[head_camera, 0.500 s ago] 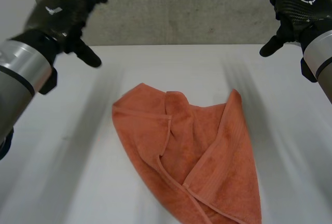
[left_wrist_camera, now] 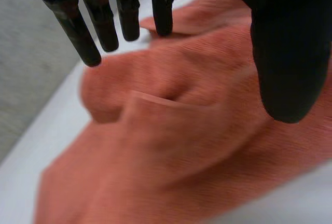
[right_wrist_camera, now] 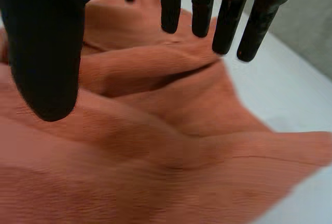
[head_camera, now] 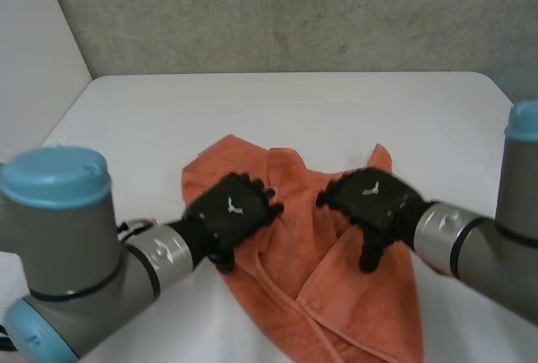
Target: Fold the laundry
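Left hand (head_camera: 231, 212) and right hand (head_camera: 370, 199) hover wide open, orange towel (head_camera: 353, 304) bunched under both palms, probably lining up a grab.

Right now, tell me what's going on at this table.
A robot has both hands at an orange towel that lies rumpled on the white table. The left hand is over the towel's left part and the right hand is over its right part. Both are open with straight fingers and grip nothing. Whether they touch the cloth cannot be told. No neat fold is made yet.
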`<state>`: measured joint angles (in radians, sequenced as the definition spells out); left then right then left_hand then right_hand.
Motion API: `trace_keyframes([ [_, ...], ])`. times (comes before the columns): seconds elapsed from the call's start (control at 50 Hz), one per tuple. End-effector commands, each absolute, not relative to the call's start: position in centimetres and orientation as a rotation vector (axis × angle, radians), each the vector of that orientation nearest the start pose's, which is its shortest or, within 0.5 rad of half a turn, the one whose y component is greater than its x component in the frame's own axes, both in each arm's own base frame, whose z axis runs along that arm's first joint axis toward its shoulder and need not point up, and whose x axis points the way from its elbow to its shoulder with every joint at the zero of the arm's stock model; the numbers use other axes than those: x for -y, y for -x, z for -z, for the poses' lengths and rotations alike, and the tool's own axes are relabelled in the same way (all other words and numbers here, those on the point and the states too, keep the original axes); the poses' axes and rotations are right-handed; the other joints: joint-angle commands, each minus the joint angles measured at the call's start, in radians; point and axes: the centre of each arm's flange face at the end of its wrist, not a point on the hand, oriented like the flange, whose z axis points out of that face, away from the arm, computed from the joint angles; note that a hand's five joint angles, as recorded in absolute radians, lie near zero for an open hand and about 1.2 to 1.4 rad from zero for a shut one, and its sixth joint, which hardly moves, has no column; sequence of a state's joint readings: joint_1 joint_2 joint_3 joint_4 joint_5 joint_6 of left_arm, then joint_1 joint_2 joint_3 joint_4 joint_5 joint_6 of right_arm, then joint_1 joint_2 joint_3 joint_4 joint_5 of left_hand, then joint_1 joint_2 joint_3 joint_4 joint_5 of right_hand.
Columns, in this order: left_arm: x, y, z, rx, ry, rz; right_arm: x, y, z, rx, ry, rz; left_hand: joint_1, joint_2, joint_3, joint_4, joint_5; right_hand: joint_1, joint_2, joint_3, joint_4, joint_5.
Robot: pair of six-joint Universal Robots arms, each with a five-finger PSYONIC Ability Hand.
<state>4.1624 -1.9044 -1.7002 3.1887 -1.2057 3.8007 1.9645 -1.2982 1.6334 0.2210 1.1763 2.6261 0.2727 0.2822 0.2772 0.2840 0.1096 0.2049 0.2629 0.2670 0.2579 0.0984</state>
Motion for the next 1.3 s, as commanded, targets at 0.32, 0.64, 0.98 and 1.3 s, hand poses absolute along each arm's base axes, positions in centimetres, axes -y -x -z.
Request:
trace_keyframes([
  [0.32,18.2,31.0,-13.6,-2.184,-1.919,1.753,18.8,-26.9,-14.8,-2.057,1.37,1.269,0.358,0.348,0.353,0.346,0.346,0.347,0.289,0.285,0.294,0.279],
  [0.64,19.0,31.3,-13.1,-2.144,-1.862,1.795,20.0,-27.3,-14.3,-2.003,1.437,1.384,1.124,1.114,1.119,1.112,1.112,1.191,1.133,1.129,1.138,1.123],
  [0.98,31.2,30.5,-33.9,-1.546,-0.739,2.58,32.5,-26.6,-35.1,-1.603,0.532,2.436,1.124,1.114,1.119,1.112,1.112,1.191,1.133,1.129,1.138,1.123],
  [1.3,28.1,26.5,-27.9,-1.801,-0.671,2.453,32.7,-22.8,-32.8,-1.533,0.41,2.297,1.124,1.114,1.119,1.112,1.112,1.191,1.133,1.129,1.138,1.123],
])
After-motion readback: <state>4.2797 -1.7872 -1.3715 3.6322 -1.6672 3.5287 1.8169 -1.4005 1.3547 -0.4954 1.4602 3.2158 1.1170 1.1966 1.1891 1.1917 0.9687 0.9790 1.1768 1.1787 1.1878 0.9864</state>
